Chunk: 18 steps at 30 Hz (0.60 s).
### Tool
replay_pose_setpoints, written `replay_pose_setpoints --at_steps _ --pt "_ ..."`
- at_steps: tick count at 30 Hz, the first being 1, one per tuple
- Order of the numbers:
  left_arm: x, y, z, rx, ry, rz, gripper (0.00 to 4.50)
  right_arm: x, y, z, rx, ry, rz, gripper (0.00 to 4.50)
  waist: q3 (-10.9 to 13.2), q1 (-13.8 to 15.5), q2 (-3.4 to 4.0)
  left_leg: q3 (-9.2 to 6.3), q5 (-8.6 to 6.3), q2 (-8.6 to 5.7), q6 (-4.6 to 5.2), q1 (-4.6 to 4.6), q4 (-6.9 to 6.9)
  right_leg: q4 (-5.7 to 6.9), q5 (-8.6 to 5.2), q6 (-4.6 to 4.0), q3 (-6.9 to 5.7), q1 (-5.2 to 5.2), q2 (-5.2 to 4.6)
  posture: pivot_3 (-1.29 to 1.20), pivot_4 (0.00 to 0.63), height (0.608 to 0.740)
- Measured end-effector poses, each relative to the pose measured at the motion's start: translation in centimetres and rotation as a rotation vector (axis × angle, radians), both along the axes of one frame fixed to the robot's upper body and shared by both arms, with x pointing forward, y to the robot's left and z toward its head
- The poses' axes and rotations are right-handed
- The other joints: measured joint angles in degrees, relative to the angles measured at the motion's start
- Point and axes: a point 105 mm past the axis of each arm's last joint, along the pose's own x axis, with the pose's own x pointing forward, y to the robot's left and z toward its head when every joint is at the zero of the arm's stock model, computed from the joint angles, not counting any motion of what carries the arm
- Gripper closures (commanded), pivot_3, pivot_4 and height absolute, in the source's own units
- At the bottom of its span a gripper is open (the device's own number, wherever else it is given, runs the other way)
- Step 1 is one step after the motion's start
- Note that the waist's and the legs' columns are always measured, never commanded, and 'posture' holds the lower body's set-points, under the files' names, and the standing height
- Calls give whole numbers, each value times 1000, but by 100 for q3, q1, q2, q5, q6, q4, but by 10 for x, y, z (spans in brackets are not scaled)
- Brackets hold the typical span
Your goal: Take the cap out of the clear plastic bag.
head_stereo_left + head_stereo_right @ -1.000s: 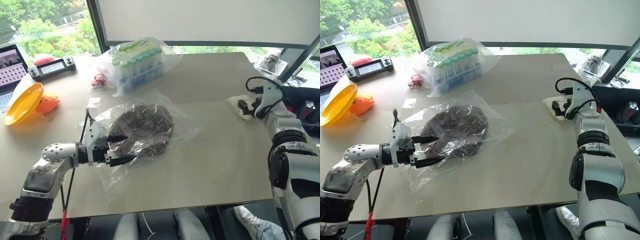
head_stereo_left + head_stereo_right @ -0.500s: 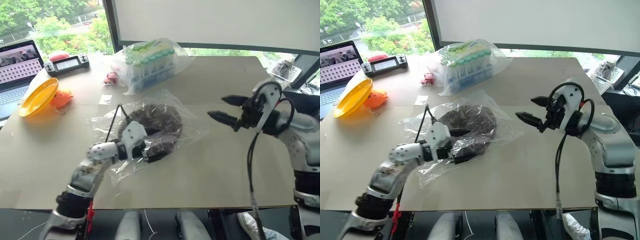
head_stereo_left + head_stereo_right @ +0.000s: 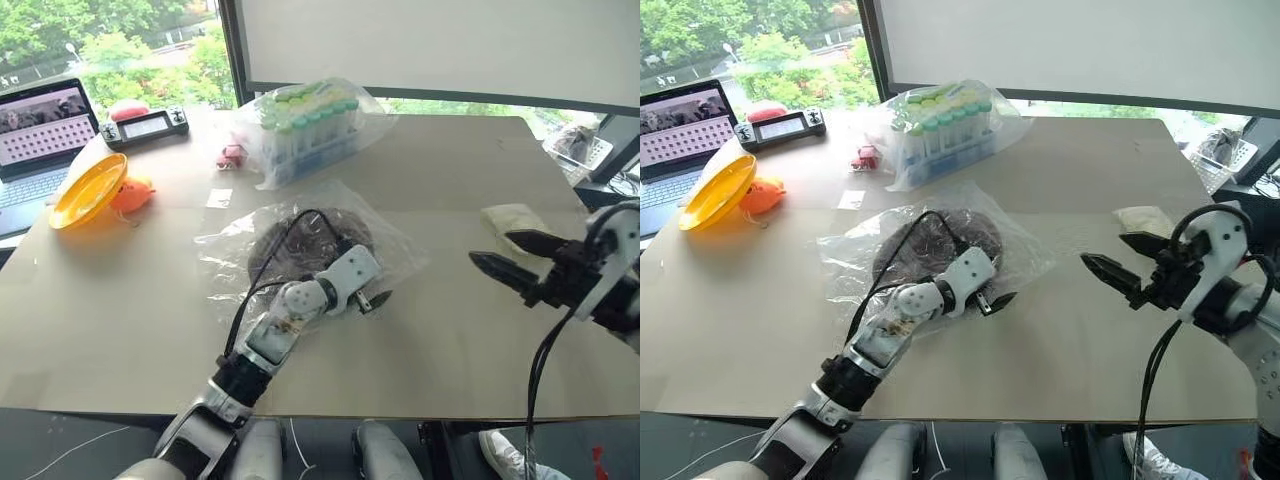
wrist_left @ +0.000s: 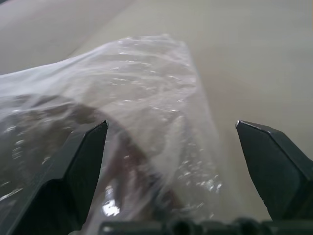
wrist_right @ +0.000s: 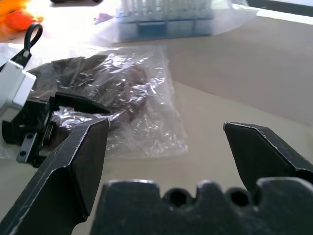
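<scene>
left hand point(image 3: 372, 297) swung in over the clear plastic bag point(image 3: 400, 262), right hand point(image 3: 1118, 258) lifted off the white cloth | both hands wide, holding nothing | cap point(image 3: 285, 245) was bagged on the surface point(image 3: 450, 170), nothing extracted yet

The bench point(image 3: 450, 340) is bare at the lower right of the frame, between the clear plastic bag point(image 3: 395, 255) and the right gripper point(image 3: 508, 258). The bag of tubes point(image 3: 305, 125) and the yellow bowl point(image 3: 85, 190) crowd the upper left.
</scene>
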Motion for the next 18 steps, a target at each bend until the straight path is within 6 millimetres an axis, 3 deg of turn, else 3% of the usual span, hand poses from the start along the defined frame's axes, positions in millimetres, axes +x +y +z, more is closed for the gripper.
replay_pose_setpoints --at_steps 4,7,12,16,18 --pt "-5 -36 -5 55 8 -80 0 -27 21 -20 23 92 82 18 0 -1 0 -9 -1 -13 2 -5 0 -2 -12 20 17 5 0 0 150 740" --pt "0 -46 -6 61 42 -44 0 -41 40 -33 12 150 164 18 0 -17 0 -10 -1 -16 2 -2 4 -3 -28 49 21 15 -1 0 150 740" --pt "23 -40 -3 108 -25 75 0 -49 63 -51 -18 205 235 18 -4 -87 -8 -13 -1 -17 2 21 6 -5 -30 60 24 37 1 0 150 740" --pt "30 -39 0 140 -104 102 0 -48 65 -60 -41 215 223 18 -13 -113 -17 -12 -1 -17 1 21 6 -6 -29 62 26 38 1 0 150 740" --pt "35 -29 0 179 -150 115 0 -45 65 -58 -34 185 208 18 -16 -145 -19 -12 -1 -16 1 23 6 -6 -29 62 26 38 2 0 150 740"
